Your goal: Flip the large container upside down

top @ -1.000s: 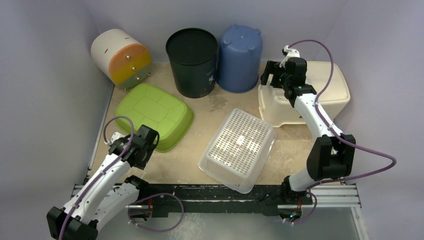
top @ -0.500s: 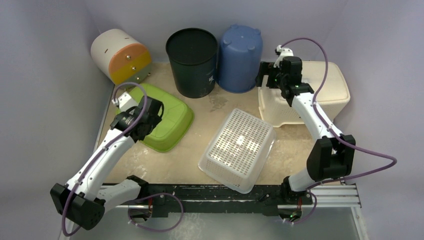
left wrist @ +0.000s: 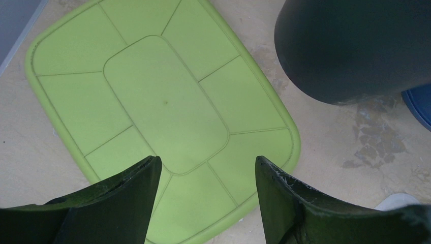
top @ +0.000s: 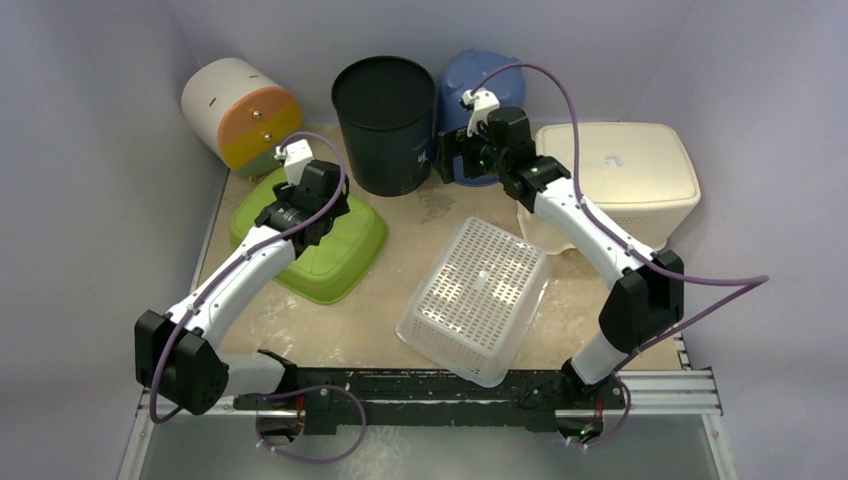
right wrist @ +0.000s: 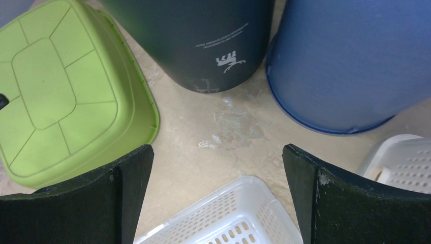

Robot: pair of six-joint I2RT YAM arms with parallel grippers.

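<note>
The large black bin [top: 385, 120] stands upright with its open mouth up at the back middle of the table. It also shows in the left wrist view [left wrist: 356, 46] and the right wrist view [right wrist: 203, 35]. My left gripper [top: 305, 210] is open and empty above the upside-down green tub [top: 310, 230], just left of the bin; its jaws [left wrist: 206, 160] frame the tub [left wrist: 162, 101]. My right gripper [top: 452, 160] is open and empty, raised in front of the gap between the bin and the blue bucket [top: 480, 90], touching neither [right wrist: 217, 148].
The blue bucket [right wrist: 350, 56] stands upside down right of the bin. A clear perforated basket [top: 475, 295] lies upside down in the middle. A cream basket [top: 620, 175] is upside down at the right. A white, orange and yellow drum [top: 240, 115] lies back left.
My left arm has swung forward from the near left edge to above the green tub. My right gripper has moved left from the cream basket to in front of the gap between the bin and the blue bucket.
</note>
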